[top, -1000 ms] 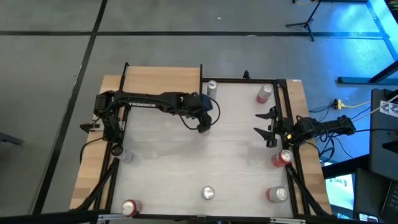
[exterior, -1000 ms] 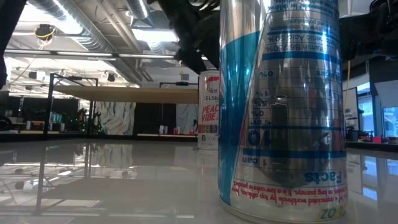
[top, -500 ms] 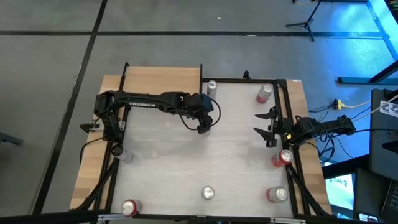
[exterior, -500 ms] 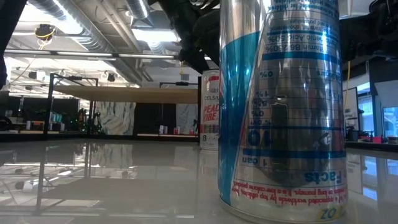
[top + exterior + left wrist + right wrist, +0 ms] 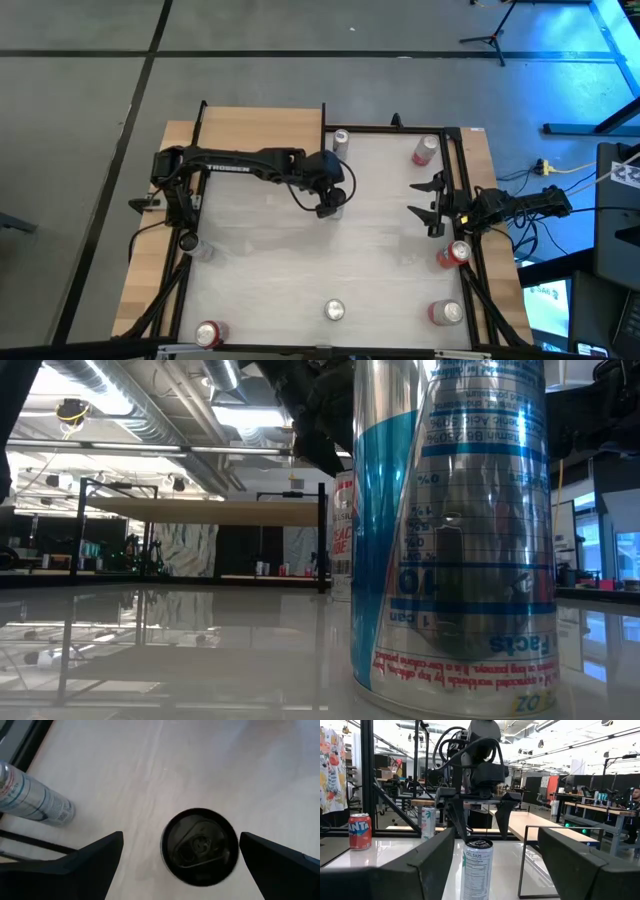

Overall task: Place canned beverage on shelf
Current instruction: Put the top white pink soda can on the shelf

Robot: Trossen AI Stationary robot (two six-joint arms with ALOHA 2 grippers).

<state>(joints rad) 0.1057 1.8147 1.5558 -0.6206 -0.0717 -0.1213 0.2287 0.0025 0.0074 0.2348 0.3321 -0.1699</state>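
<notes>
The left gripper (image 5: 331, 207) hangs a little above centre in the high view, fingers (image 5: 85, 865) spread wide on either side of a Celsius can (image 5: 199, 846) that stands upright on the table (image 5: 330, 255); the fingers do not touch it. Just beyond, near the table's upper edge, stands a silver can (image 5: 341, 140), and to the upper left lies the shelf (image 5: 262, 127), with no can on it. The right gripper (image 5: 428, 207) waits at the right edge, fingers apart, holding nothing, with a red can (image 5: 425, 150) below it.
</notes>
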